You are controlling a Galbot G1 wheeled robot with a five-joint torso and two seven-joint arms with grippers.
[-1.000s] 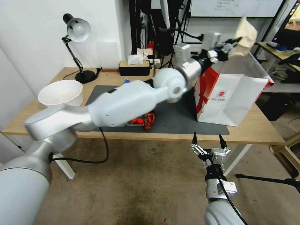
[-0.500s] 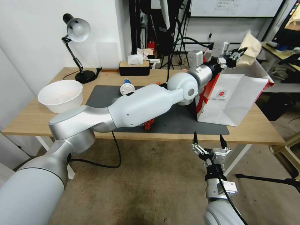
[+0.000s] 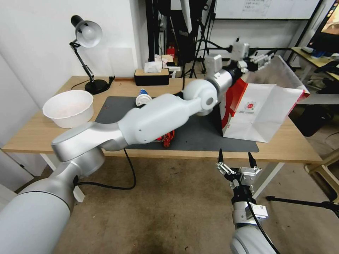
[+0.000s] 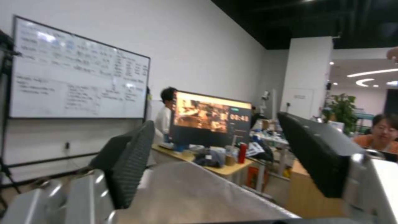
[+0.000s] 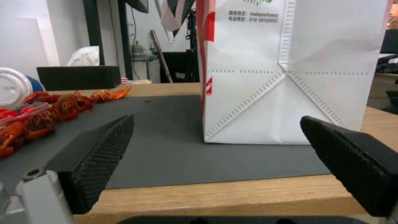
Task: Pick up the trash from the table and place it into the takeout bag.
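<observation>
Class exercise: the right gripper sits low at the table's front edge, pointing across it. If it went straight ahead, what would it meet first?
Probably the takeout bag: it stands upright on the dark mat, directly ahead between the open fingers of the right gripper. Depth is uncertain.

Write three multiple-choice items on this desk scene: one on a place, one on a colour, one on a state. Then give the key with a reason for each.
1. Where is the left hand?
A. Above the open top of the takeout bag
B. Inside the white bowl
C. Below the table edge

2. What colour is the mat under the takeout bag?
A. Bright green
B. Dark grey
C. Yellow

3. What state is the right hand in?
A. Shut on a cup
B. Shut on the bag's handle
C. Open, holding nothing

Key: 1 A, the head view shows the left arm stretched over the table with its hand above the bag's rim. 2 B, head and right wrist views show a dark grey mat. 3 C, the right wrist view shows its fingers spread apart with nothing between them.
</observation>
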